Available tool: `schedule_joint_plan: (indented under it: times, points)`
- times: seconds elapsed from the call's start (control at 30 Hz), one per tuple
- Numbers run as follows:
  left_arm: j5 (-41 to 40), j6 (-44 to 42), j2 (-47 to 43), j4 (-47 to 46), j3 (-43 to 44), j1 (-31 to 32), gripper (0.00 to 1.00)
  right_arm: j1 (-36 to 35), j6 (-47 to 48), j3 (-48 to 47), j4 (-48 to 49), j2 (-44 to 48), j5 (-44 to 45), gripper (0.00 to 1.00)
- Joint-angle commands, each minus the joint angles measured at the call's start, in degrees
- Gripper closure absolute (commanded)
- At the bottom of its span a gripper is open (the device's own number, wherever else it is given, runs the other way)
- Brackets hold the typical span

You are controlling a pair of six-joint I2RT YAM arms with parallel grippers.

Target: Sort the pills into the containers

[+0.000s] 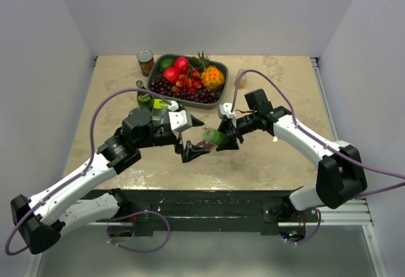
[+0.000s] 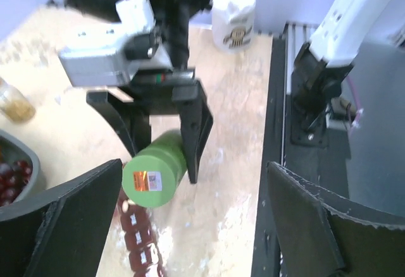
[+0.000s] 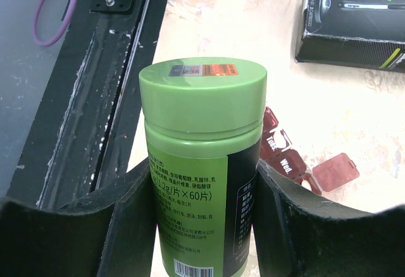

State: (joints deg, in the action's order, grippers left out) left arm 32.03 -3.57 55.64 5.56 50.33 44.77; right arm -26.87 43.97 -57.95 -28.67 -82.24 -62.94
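Note:
My right gripper (image 1: 223,139) is shut on a green pill bottle (image 1: 214,136) with its green cap on. It holds the bottle tilted well above the table. In the right wrist view the bottle (image 3: 201,157) fills the space between my fingers (image 3: 297,220). The dark red pill-organiser strip (image 3: 283,155) lies on the table under and beyond the bottle, with one lid (image 3: 335,171) flipped open. It also shows in the left wrist view (image 2: 140,239), below the bottle (image 2: 155,172). My left gripper (image 1: 192,150) is open and empty, facing the bottle's cap from close by.
A dark fruit tray (image 1: 218,92) stands at the back centre, with a tin (image 1: 145,62) to its left and a small jar (image 1: 241,78) to its right. A black-and-green box (image 3: 354,18) lies near the organiser. A white bottle (image 2: 233,18) stands near the table's front edge.

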Motion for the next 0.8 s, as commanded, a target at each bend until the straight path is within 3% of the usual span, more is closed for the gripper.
schedule_joint_plan:
  times: [0.0,0.3,0.53,0.77]
  points:
    - [0.8,7.3,-4.6,-8.8,-2.7,-0.2,0.01,0.2,-0.1,-2.1,2.1,0.5,-1.4,1.00]
    - [-13.4,23.4,-9.5,-8.0,-2.2,-1.7,0.00,0.2,0.6,-2.1,1.9,1.5,-0.3,1.00]
    - [-14.4,45.6,-7.1,-8.3,-3.8,-6.5,0.01,0.2,0.8,-2.1,1.9,2.0,0.5,1.00]
    - [-17.5,55.2,-2.0,-3.4,-2.6,-6.5,0.01,0.2,0.8,-1.9,2.0,2.7,1.1,1.00]
